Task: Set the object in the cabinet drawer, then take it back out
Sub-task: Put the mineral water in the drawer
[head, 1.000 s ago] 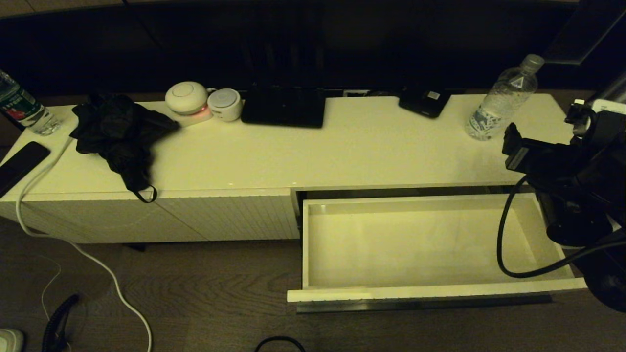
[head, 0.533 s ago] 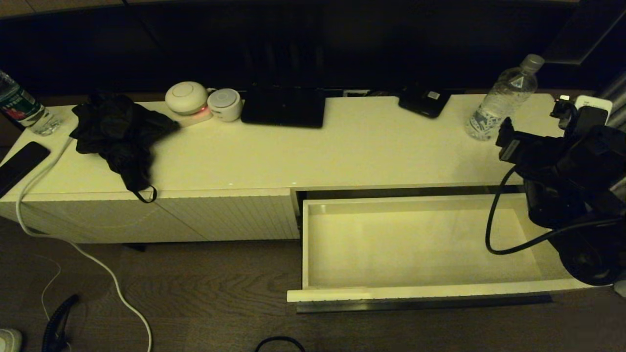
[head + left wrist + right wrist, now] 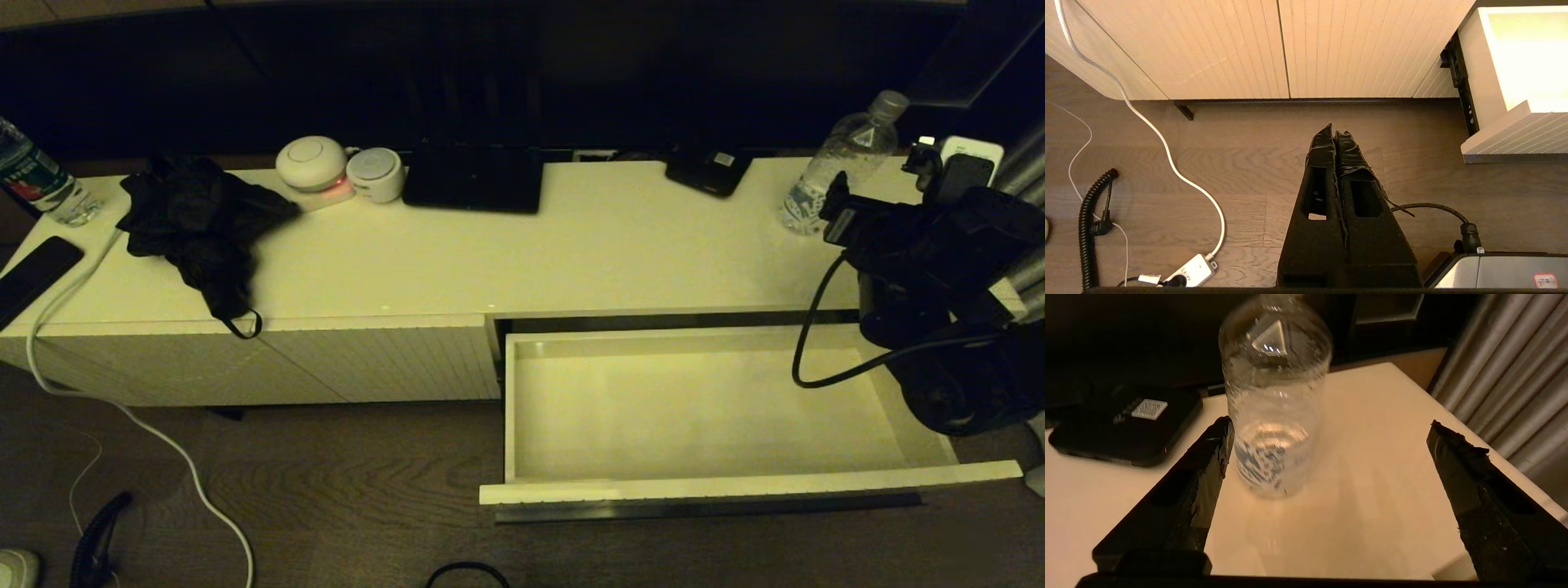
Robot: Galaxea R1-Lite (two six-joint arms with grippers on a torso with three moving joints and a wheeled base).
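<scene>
The object, a clear bottle (image 3: 842,159) with a grey cap, stands upright at the right end of the cabinet (image 3: 571,253) top. My right gripper (image 3: 1331,426) is open wide, just above the top and level with the bottle's lower half. The bottle (image 3: 1276,416) stands just beyond the tips, beside one fingertip (image 3: 1222,430) and far from the other; whether it touches cannot be told. The cabinet drawer (image 3: 735,486) is pulled out below, with nothing inside. My left gripper (image 3: 1333,132) is shut and hangs over the floor in front of the ribbed panels.
On the cabinet top lie a black device (image 3: 709,171), a black box (image 3: 473,180), two white round gadgets (image 3: 310,163), a black cloth (image 3: 196,220), a phone (image 3: 33,273) and a green-and-red labelled bottle (image 3: 33,184). A white cable (image 3: 122,408) trails across the floor. Curtains (image 3: 1515,375) hang right.
My right arm has moved away from the drawer's right end, back over the cabinet top towards the bottle. Its jaws have stayed open.
</scene>
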